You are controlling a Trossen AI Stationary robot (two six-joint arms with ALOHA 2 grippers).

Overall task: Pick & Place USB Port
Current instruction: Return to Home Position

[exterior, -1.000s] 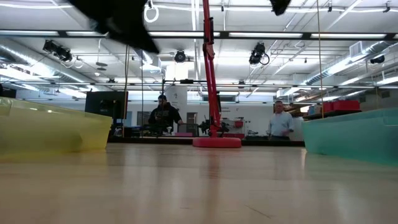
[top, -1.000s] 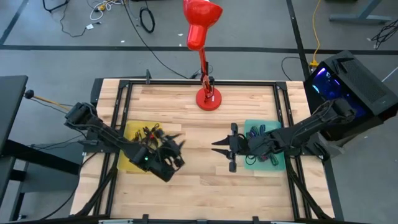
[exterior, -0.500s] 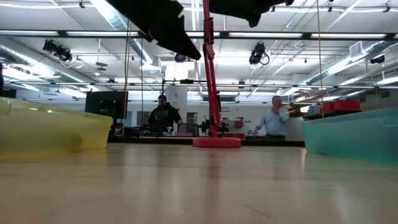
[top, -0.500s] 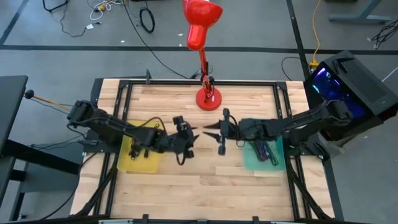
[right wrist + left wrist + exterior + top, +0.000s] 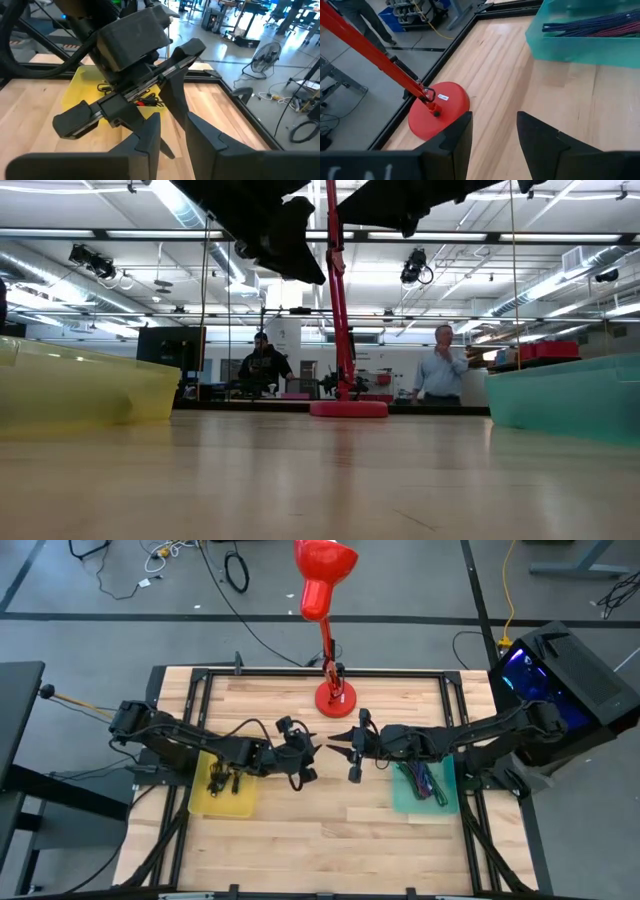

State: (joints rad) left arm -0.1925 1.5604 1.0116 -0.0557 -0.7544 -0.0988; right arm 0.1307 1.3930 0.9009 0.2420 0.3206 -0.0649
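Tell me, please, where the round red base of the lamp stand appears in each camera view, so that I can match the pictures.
High view: red base at top centre, by the table's far edge.
Low view: red base at centre, far across the table.
Left wrist view: red base in the picture's lower left, near the table's edge.
Right wrist view: not in it.
Shared landmark: the wooden table shows in all four views.

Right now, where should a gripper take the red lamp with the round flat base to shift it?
Probably the thin red pole just above the round base, approaching from the table's centre, where the left gripper and right gripper hang open. The base looks too wide and flat for them; the pole is slim, near-upright.
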